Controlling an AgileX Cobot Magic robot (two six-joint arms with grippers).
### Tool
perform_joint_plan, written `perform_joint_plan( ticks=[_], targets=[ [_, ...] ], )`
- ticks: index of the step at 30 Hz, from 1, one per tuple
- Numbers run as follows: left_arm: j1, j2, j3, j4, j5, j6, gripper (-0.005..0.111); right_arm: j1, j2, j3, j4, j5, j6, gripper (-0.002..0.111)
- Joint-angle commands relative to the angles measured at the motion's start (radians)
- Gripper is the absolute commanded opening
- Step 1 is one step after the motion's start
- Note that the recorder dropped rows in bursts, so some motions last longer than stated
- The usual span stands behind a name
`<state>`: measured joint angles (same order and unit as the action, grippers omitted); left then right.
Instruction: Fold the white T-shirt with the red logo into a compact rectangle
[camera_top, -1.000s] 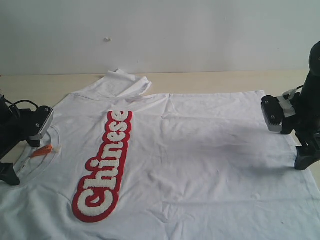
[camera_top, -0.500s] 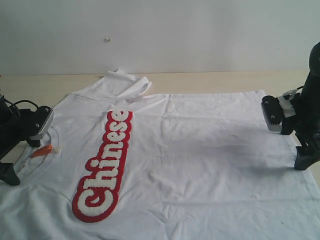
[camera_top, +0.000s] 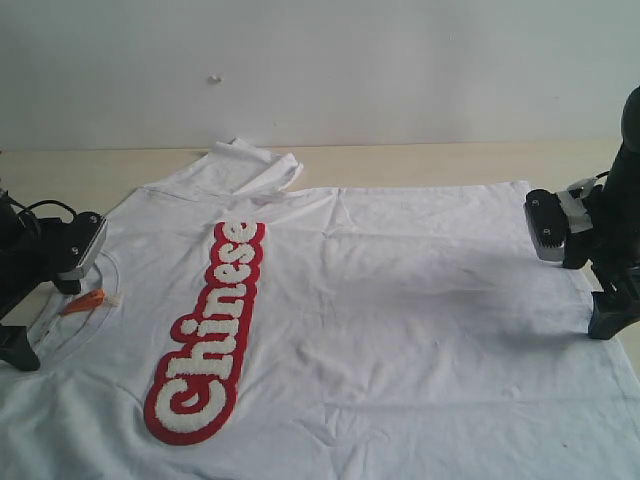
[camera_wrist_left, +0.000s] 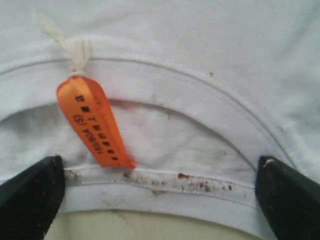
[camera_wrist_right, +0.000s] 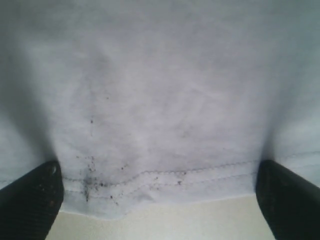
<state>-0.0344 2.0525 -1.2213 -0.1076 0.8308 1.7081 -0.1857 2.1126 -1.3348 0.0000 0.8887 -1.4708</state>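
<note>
White cotton short-sleeved T-shirt (camera_top: 400, 330) lies spread flat, chest up, on the pale wooden table (camera_top: 430, 160), not yet folded. The long fuzzy red logo patch (camera_top: 208, 335) with white letters runs down the chest. Left gripper (camera_wrist_left: 160, 197) is spread wide and empty, straddling the ribbed collar (camera_wrist_left: 200, 105) by the small orange neck tag (camera_wrist_left: 95, 122). Right gripper (camera_wrist_right: 160, 200) is likewise spread, holding nothing, over the stitched hem. Step looks like the first grasp — next, both must drop and pinch the edges. Cloth is thin, soft and lightly creased.
</note>
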Motion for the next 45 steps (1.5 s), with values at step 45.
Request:
perform_joint_plan(
  ticks=[45],
  targets=[
    [0.005, 0.026, 0.009, 0.045, -0.047, 0.0, 0.105, -0.001, 0.049, 0.003, -0.036, -0.069, 0.008, 0.064]
  ],
)
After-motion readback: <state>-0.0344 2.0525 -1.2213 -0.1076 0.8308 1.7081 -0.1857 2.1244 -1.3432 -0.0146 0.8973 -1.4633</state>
